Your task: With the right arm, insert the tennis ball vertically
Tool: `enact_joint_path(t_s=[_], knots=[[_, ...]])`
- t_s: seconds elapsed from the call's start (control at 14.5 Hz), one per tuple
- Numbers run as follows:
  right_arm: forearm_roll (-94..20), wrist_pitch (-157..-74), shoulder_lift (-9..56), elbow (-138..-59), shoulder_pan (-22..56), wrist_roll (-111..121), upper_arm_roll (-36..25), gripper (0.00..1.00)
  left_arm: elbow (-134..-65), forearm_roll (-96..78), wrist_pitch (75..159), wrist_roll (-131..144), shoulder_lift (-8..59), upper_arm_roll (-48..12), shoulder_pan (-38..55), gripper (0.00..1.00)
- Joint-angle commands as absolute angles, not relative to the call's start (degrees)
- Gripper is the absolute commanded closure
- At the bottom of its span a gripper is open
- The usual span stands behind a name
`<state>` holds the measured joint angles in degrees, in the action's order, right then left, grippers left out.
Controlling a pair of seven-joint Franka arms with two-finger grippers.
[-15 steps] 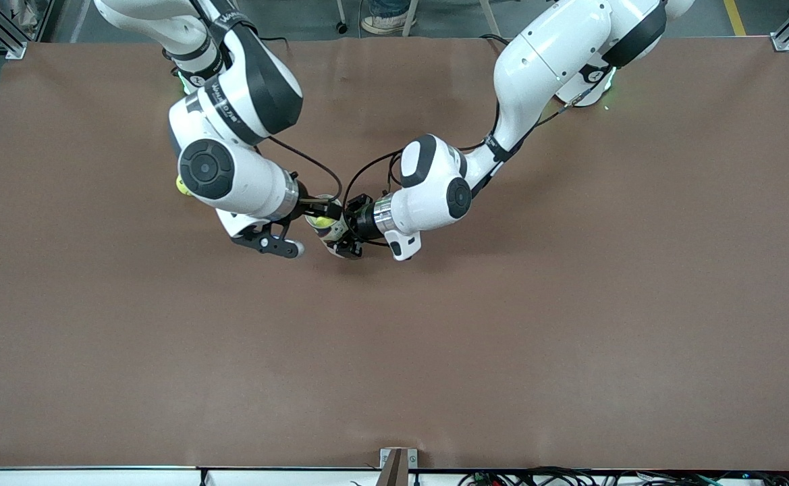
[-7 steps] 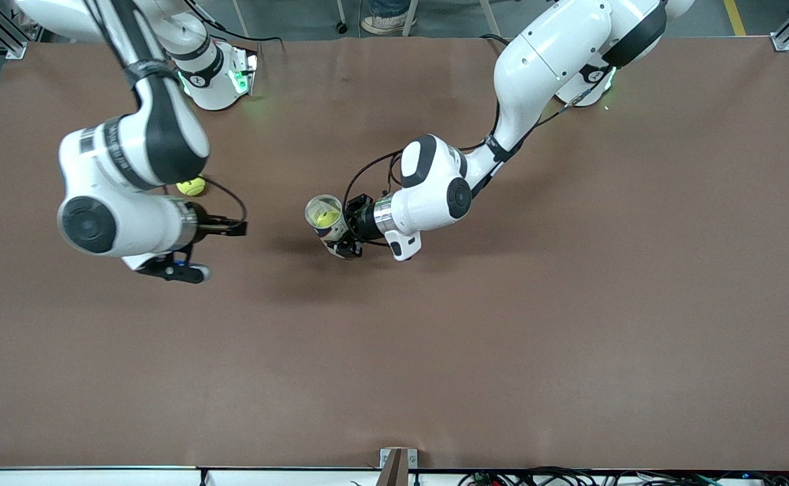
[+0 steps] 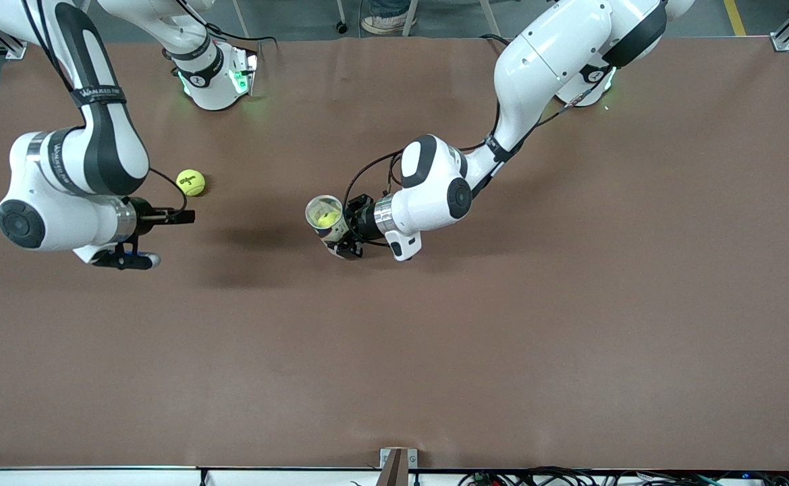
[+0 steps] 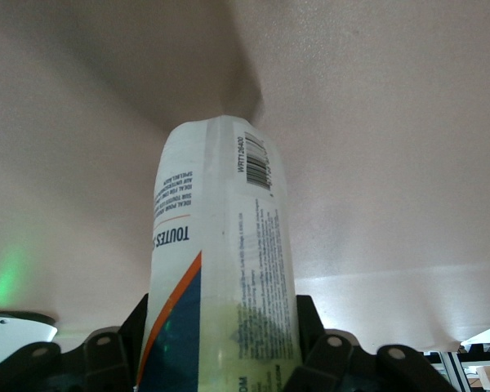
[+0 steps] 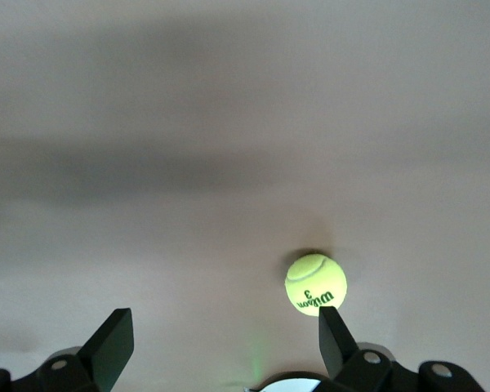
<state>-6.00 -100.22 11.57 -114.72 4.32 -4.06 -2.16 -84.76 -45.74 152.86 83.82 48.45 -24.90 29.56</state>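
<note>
One ball (image 3: 327, 219) sits in can (image 3: 324, 217) clamped by L gripper (image 3: 341, 236); R gripper (image 3: 179, 217), jaws apart, near loose ball (image 3: 191, 182), not yet grabbed.

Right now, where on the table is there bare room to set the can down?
The whole stretch nearer the front camera than the can is bare table, as is the left arm's end. It is crowded around the loose tennis ball, where the right tool hovers open, and where the left tool holds the can.
</note>
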Motion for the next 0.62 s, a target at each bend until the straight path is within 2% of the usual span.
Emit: enact_joint_path(t_s=[0.0, 0.34, 0.55], knots=[[-3.96, -104.58, 4.14, -126.71, 2.56, -3.69, -1.23, 0.0, -84.99, -47.11, 153.02, 82.27, 48.08, -25.31, 29.18, 0.27], [-2.55, -104.76, 4.83, -130.6, -0.26, -3.6, -1.23, 0.0, -84.99, -47.11, 153.02, 82.53, 48.16, -25.4, 29.27, 0.26], [-2.55, -109.23, 6.41, -133.67, -1.75, -3.69, -1.23, 0.0, -84.99, -47.2, 153.02, 82.53, 48.08, -25.4, 29.36, 0.27]])
